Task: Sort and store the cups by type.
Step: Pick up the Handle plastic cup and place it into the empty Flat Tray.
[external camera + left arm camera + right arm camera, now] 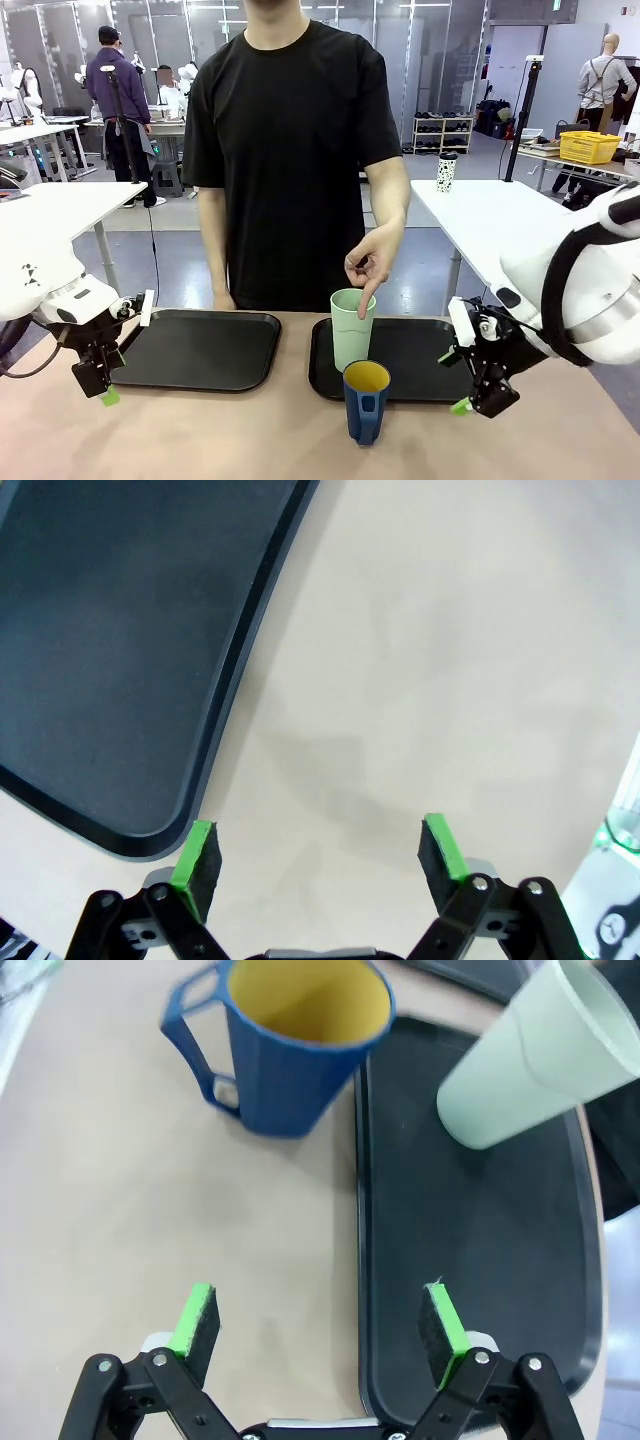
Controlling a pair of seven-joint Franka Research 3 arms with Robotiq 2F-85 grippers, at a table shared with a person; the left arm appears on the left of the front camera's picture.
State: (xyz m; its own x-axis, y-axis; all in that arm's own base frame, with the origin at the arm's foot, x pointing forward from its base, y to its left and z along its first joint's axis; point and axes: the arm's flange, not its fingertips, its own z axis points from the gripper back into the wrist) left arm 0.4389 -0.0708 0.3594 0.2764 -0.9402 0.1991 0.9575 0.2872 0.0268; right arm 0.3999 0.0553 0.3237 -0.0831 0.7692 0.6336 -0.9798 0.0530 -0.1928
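Front view: a person stands at the far side of the desk (250, 435), with one hand (372, 262) lowered and its forefinger pointing down at the rim of the pale green tumbler (352, 330). I cannot tell whether the fingertip touches the rim. The tumbler stands upright on the right tray (425, 365), near that tray's left end. The dark blue mug (366, 402), yellow inside, stands upright on the bare desk just in front of the same tray, on the robot's side, with its handle turned toward the camera. The left tray (200, 350) lies flat to the left of it, with a narrow strip of desk between the two trays.

The left claw (128, 352) hangs low at the near left corner of the left tray, its fingers spread apart and nothing between them. In the left wrist view its green pads frame bare desk beside the tray's rounded corner.

The right claw (455, 378) hangs at the right end of the right tray, fingers likewise wide apart and holding nothing. In the right wrist view one pad sits over the desk and the other over the tray, with the mug and tumbler farther ahead, well apart from the pads.
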